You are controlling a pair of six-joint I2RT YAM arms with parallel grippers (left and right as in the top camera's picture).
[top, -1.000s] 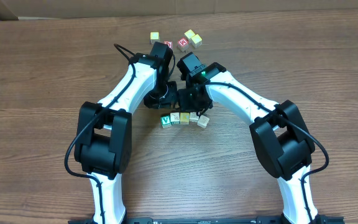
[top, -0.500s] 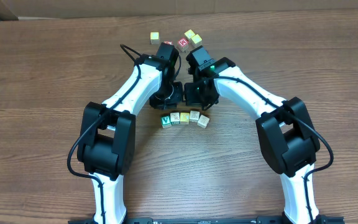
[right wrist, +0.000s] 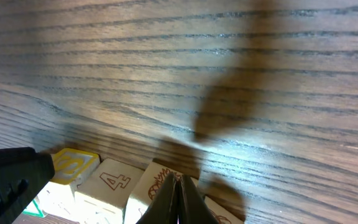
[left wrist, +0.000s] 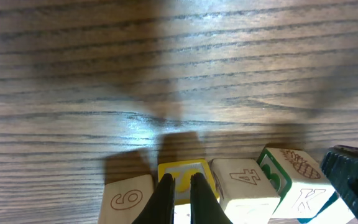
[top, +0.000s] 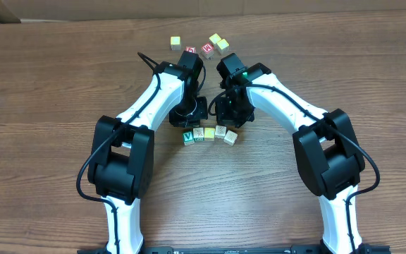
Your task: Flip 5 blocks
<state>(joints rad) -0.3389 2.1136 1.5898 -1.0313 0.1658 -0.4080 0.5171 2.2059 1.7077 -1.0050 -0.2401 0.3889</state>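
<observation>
Blocks [top: 209,133] — right by L end effector [left wrist: 180,184] (closed).

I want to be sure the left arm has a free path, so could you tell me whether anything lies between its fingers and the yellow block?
Nothing visible does: the left fingers hang directly over the yellow block. The 6 block and 4 block flank it closely.
</observation>
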